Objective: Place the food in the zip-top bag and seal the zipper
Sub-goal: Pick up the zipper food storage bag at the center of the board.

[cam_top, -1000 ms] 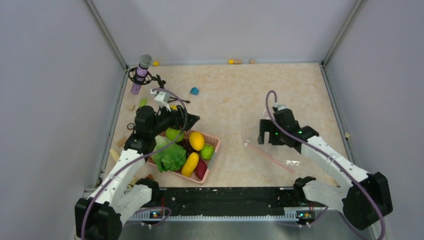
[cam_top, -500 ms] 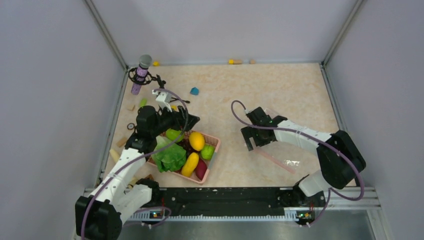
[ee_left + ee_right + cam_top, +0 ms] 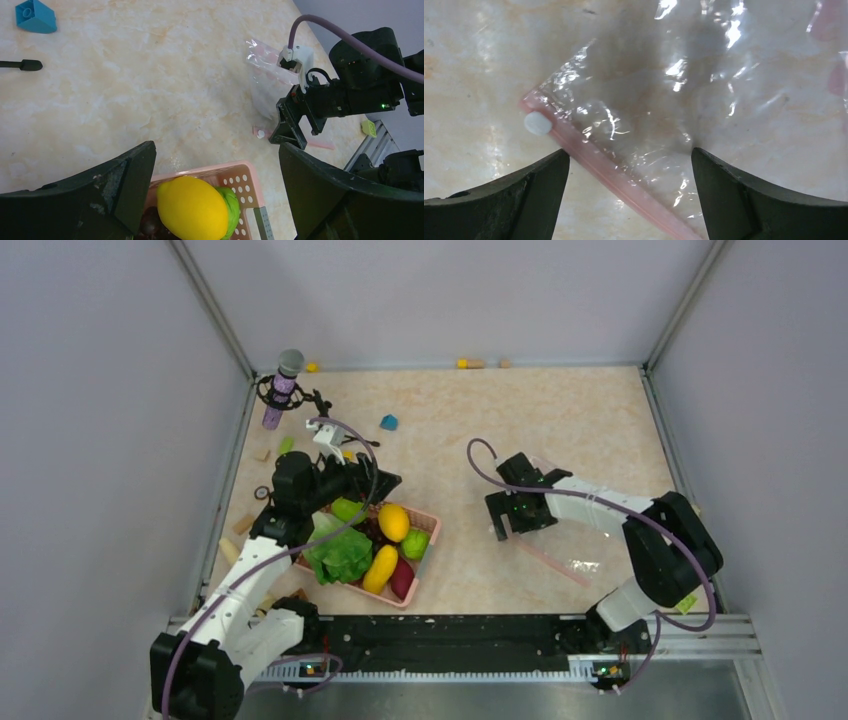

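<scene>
From above, the left claw (image 3: 385,483) hangs over the far edge of the pink basket (image 3: 428,530). The food (image 3: 345,555) is piled in the basket: lettuce, lemon (image 3: 393,522), banana and green fruits. The right claw (image 3: 505,528) points down at the left end of the zip-top bag (image 3: 572,545). The bag lies flat on the desk (image 3: 450,430), its zipper (image 3: 555,562) running diagonally.

The left wrist view adds that the left claw's jaws are spread wide and empty, with the lemon just below. It also shows a white slider (image 3: 260,133) beside the right claw's fingers.

The right wrist view shows the right claw's jaws wide apart. They straddle the pink strip near the slider, with crinkled clear film beyond.
</scene>
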{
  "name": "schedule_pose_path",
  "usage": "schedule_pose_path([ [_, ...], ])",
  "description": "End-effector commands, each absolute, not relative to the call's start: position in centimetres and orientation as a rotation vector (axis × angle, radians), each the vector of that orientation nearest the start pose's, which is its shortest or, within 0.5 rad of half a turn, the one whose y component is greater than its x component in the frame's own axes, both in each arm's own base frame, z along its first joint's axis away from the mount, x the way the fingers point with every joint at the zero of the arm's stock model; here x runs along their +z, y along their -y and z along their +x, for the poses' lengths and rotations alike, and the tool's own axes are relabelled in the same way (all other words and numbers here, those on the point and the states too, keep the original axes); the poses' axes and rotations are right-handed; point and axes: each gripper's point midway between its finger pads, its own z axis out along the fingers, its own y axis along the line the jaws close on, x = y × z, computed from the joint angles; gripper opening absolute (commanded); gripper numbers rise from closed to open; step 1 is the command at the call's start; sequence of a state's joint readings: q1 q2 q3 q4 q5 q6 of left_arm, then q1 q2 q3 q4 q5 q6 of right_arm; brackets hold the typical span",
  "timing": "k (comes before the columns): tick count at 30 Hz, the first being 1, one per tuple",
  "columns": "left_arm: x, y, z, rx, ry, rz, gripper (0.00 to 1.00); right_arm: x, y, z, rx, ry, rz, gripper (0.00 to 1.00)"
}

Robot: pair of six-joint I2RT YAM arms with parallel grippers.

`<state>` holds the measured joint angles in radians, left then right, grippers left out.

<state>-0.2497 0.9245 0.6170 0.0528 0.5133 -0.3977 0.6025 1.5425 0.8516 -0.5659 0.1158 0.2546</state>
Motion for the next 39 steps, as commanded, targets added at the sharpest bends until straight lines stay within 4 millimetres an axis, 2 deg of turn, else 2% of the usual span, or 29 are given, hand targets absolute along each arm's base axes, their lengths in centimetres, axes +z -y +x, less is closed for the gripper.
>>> schedule_pose_path([
  [1, 23.7, 17.9, 28.2, -0.927, -1.794, 0.271, 0.98, 1.2, -12.9, 24.7, 0.012, -2.784, -0.277, 0.88],
  [9, 23.5, 17.6, 28.5, -0.910, -1.801, 0.257, 0.98, 0.5, -13.1, 25.8, 0.078, -2.770, -0.211, 0.71],
  [11, 23.3, 17.6, 28.6, -0.908, -1.809, 0.253, 0.98, 0.3, -13.4, 26.1, 0.100, -2.773, -0.202, 0.62],
  [15, 23.2, 17.6, 28.7, -0.906, -1.821, 0.248, 0.98, -0.2, -13.9, 27.0, 0.135, -2.760, -0.180, 0.49],
  [20, 23.2, 17.7, 28.7, -0.913, -1.821, 0.252, 0.98, -0.1, -15.0, 27.7, 0.198, -2.742, -0.172, 0.22],
  [23, 23.2, 17.9, 28.5, -0.929, -1.824, 0.259, 0.98, 0.6, -15.7, 28.0, 0.256, -2.715, -0.155, 0.15],
  [26, 23.3, 18.5, 28.2, -0.959, -1.823, 0.284, 0.98, 2.3, -17.1, 28.4, 0.379, -2.636, -0.152, 0.11],
  [30, 23.8, 20.1, 27.7, -0.999, -1.834, 0.329, 0.98, 6.2, -18.6, 28.8, 0.533, -2.490, -0.109, 0.07],
  [34, 24.1, 23.1, 26.8, -1.012, -1.875, 0.395, 0.98, 10.5, -19.6, 28.5, 0.671, -2.335, -0.087, 0.06],
  [36, 24.6, 25.4, 25.7, -1.043, -1.870, 0.465, 0.98, 12.2, -19.4, 28.2, 0.694, -2.282, -0.063, 0.05],
  [39, 24.4, 27.7, 24.7, -1.079, -1.885, 0.524, 0.98, 14.8, -19.2, 28.0, 0.735, -2.192, -0.024, 0.02],
])
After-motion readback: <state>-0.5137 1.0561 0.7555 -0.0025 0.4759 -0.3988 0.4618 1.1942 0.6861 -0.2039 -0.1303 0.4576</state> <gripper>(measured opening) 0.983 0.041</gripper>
